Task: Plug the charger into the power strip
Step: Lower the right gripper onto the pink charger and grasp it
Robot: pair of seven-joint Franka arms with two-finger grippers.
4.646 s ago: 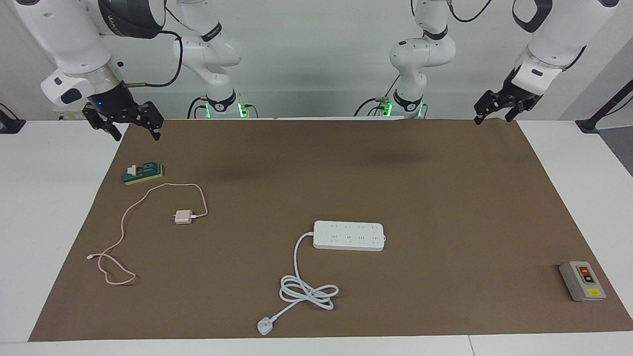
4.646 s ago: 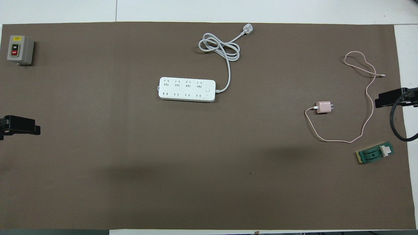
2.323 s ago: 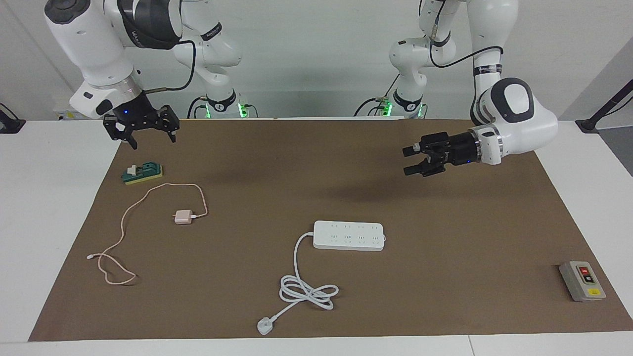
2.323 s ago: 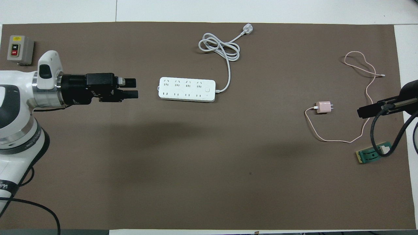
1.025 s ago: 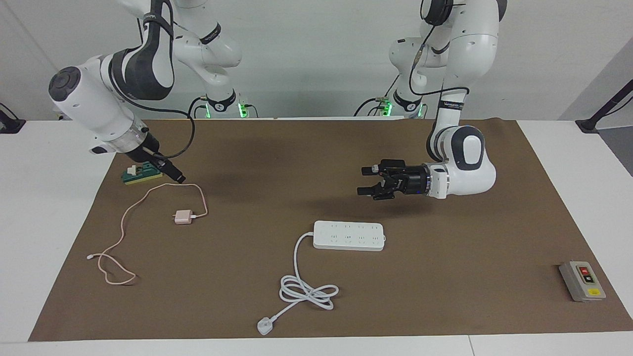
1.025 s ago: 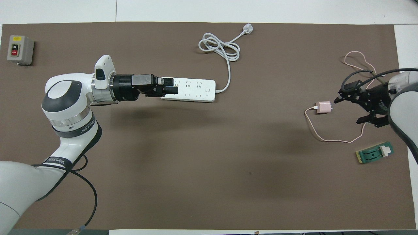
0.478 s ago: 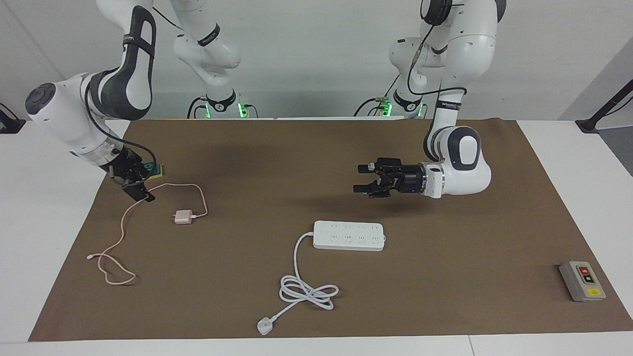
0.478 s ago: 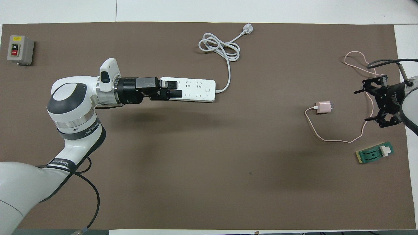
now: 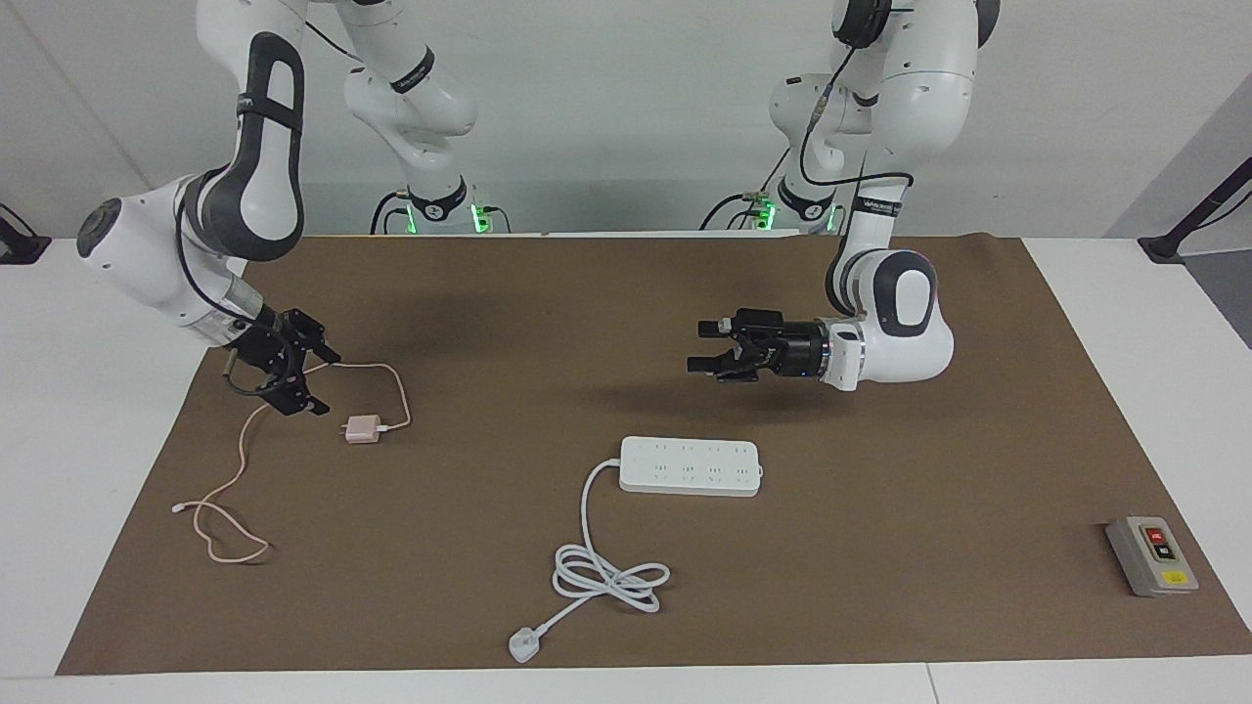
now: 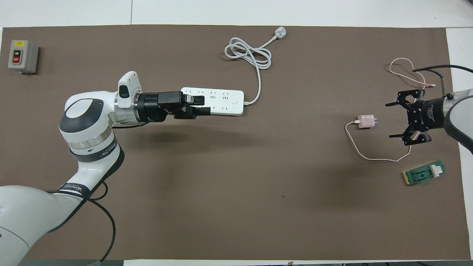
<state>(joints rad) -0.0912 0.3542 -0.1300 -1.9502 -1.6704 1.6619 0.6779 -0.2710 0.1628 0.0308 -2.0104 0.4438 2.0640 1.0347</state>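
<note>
My right tool (image 9: 315,383) hangs spread apart, low, just beside the charger (image 9: 362,429), toward the right arm's end of the tabletop (image 9: 880,587). My left tool (image 9: 706,352) hovers apart, above the power strip (image 9: 690,466), which lies mid-tabletop with clear room all round.

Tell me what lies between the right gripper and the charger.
Only bare brown mat between the open right gripper and charger, clearest in the overhead view.
</note>
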